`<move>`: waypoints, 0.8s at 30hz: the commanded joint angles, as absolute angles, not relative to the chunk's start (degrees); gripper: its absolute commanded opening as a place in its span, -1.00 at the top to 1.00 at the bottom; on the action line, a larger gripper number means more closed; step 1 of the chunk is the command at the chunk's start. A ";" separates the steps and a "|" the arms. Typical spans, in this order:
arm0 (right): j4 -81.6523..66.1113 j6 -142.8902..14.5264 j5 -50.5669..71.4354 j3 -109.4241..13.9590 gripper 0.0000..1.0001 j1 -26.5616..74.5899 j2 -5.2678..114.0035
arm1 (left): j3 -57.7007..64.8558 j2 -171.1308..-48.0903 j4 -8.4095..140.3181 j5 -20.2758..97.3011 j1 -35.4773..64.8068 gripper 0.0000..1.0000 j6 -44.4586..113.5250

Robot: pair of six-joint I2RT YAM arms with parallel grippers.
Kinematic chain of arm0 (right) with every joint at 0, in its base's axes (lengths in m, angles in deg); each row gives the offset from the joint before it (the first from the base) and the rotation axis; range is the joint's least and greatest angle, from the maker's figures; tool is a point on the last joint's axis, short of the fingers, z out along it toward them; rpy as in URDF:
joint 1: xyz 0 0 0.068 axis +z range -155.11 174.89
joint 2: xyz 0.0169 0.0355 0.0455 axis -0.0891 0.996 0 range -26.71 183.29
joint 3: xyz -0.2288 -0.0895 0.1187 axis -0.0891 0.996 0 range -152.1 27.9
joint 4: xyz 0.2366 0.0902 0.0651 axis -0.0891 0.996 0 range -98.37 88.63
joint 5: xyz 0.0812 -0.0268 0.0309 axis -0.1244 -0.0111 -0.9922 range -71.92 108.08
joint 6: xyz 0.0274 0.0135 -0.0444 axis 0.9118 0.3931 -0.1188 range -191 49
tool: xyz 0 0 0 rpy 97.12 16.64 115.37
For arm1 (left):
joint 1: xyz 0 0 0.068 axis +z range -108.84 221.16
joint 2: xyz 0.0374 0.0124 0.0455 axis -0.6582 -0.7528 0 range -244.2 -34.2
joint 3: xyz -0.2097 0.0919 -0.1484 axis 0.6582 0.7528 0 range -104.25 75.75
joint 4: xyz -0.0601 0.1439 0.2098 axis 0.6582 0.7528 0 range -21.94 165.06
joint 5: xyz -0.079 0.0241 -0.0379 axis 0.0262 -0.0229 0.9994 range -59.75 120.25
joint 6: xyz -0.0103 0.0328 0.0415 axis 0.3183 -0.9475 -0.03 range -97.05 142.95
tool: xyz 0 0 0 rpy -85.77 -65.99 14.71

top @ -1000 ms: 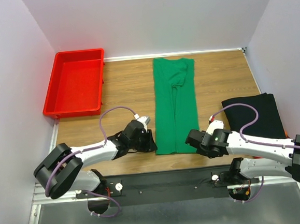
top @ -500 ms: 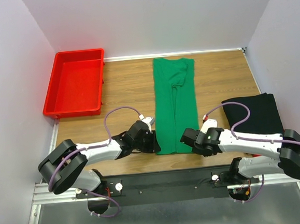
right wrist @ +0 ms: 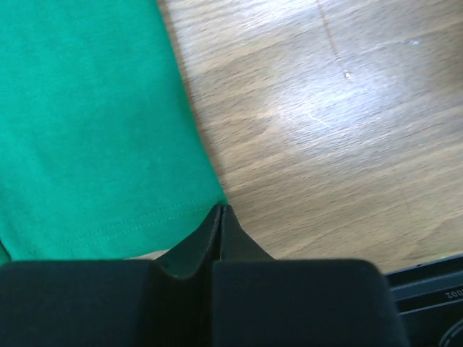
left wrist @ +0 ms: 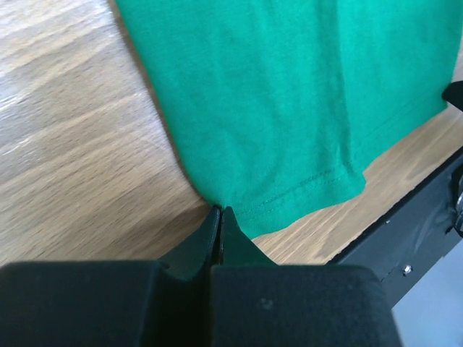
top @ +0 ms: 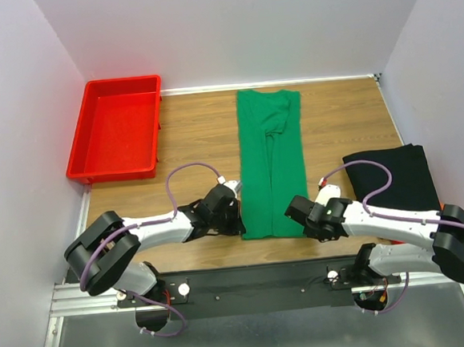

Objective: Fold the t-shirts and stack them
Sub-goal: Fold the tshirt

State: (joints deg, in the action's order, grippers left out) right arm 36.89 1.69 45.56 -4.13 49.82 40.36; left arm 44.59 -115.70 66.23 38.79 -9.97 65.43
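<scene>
The left gripper (left wrist: 221, 211) has its jaws pressed together. Its tips sit right on the near left corner of the green shirt (top: 271, 162), where the stitched hem meets the side edge. I cannot tell whether any cloth is caught between them. In the left wrist view the shirt fans out from the tips toward 1 o'clock, with bare table (left wrist: 79, 144) toward 10 o'clock.

The right gripper (right wrist: 221, 211) is also pressed together. Its tips touch the near right corner of the same hem, and again I cannot tell whether they pinch cloth. In the right wrist view the shirt lies toward 10 o'clock of the tips and bare wood toward 2 o'clock.

From above, both grippers lie low at the near end of the shirt, one at each corner, the left at 7 o'clock of the shirt's middle and the right at 5 o'clock. The shirt lies flat as a long narrow strip with both sides folded in. It runs from 6 o'clock to 12 o'clock up the middle of the table, its collar at the far end.

A folded black shirt (top: 393, 178) lies at 2 o'clock of the right gripper, by the table's right edge and apart from the green one. A red tray (top: 94, 156) stands at 10 o'clock of the left gripper, in the far left corner.
</scene>
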 commanded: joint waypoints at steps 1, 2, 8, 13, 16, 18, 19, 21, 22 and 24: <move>34.88 1.07 44.09 -2.77 0.98 49.47 40.35 | 43.49 -116.03 72.80 34.65 -10.34 1.00 64.35; 34.62 1.07 43.66 -2.69 0.99 49.47 40.35 | 43.40 -115.42 73.67 34.04 -10.34 1.00 64.61; 34.52 0.90 41.64 -1.89 0.99 49.47 36.14 | 42.52 -111.47 81.58 29.04 -10.08 1.00 65.84; 34.61 0.02 38.83 -1.01 0.99 49.47 31.13 | 42.70 -108.03 85.29 29.01 -9.55 1.00 65.93; 34.44 -0.51 37.07 -0.93 0.99 49.55 29.98 | 43.66 -108.21 84.50 29.99 -9.90 1.00 67.33; 34.44 -0.77 36.97 -0.93 0.83 49.56 29.10 | 44.80 -107.77 83.71 31.82 -10.34 1.00 68.56; 34.35 -0.86 37.15 -1.01 0.71 49.64 28.58 | 45.16 -107.59 83.35 31.92 -10.51 1.00 68.92; 32.08 -2.69 37.59 -1.19 0.25 49.64 26.64 | 46.30 -106.98 82.39 31.92 -10.87 1.00 69.71; 31.37 -3.05 37.15 -1.19 0.13 49.64 26.64 | 46.48 -106.98 82.21 31.92 -10.87 1.00 69.89; 28.12 -4.28 35.40 -0.84 0.12 49.56 27.42 | 46.92 -106.63 81.60 32.10 -10.87 1.00 70.24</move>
